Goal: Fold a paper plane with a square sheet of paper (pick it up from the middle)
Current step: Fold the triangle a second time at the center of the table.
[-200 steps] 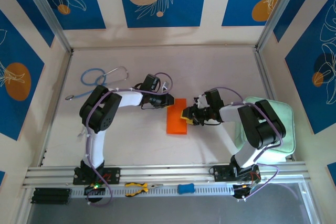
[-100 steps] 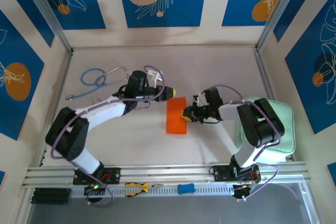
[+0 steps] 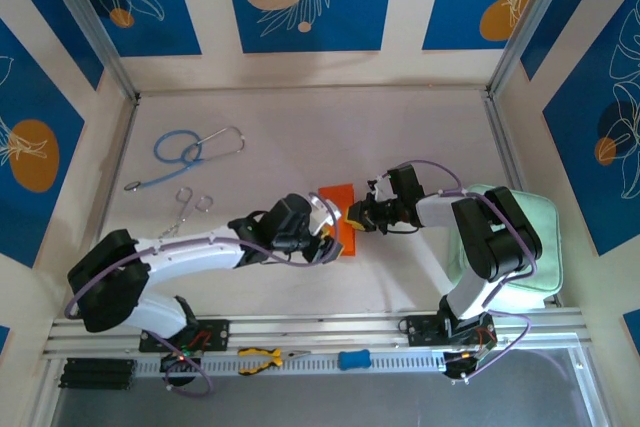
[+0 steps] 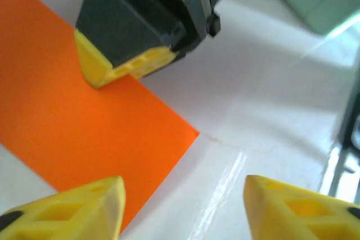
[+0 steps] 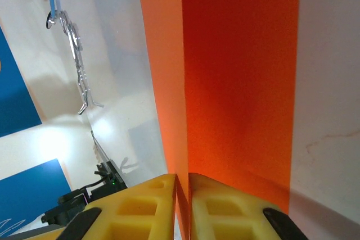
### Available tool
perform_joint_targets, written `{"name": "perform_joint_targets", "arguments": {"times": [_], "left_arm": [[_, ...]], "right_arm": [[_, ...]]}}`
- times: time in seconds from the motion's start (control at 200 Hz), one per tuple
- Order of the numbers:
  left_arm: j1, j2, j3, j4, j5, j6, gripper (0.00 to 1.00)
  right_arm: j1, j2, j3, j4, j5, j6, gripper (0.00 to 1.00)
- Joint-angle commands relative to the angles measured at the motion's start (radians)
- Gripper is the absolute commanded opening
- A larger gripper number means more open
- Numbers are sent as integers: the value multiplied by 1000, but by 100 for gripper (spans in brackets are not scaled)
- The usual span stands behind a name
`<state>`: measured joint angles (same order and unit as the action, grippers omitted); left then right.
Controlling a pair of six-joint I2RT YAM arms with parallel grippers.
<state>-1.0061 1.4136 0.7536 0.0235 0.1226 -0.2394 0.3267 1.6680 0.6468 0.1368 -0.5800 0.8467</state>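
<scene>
The square sheet of paper (image 3: 337,196) is bright orange and lies folded at the table's middle. My right gripper (image 3: 353,215) is shut on its right edge. In the right wrist view the yellow pads (image 5: 152,206) pinch the paper's raised layers (image 5: 239,82). My left gripper (image 3: 328,239) hovers low over the sheet's near end and covers part of it. In the left wrist view it (image 4: 183,206) is open. One of its fingertips (image 4: 84,212) is over the paper (image 4: 73,122), and the other is over bare table. The right gripper's yellow finger (image 4: 121,66) rests on the sheet.
A blue stethoscope (image 3: 190,152) and metal forceps (image 3: 186,209) lie at the left. A pale green pad (image 3: 525,237) sits under the right arm. Pliers (image 3: 262,357) and a blue tool (image 3: 353,358) rest on the near rail.
My left arm has swung from the paper's far left side round to its near end, and its jaws have opened. The right gripper has closed on the paper's right edge.
</scene>
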Motion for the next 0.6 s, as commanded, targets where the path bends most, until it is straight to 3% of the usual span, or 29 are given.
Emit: {"name": "perform_joint_targets", "arguments": {"times": [0.0, 0.215, 0.595], "left_arm": [[-75, 27, 29, -82, -181, 104, 63], [-183, 119, 79, -104, -327, 152, 72], [-243, 229, 133, -117, -513, 226, 78]], "right_arm": [[-4, -16, 11, -26, -24, -6, 14], [-4, -16, 14, -47, -6, -8, 10], [-3, -22, 24, -68, 0, -6, 8]]}}
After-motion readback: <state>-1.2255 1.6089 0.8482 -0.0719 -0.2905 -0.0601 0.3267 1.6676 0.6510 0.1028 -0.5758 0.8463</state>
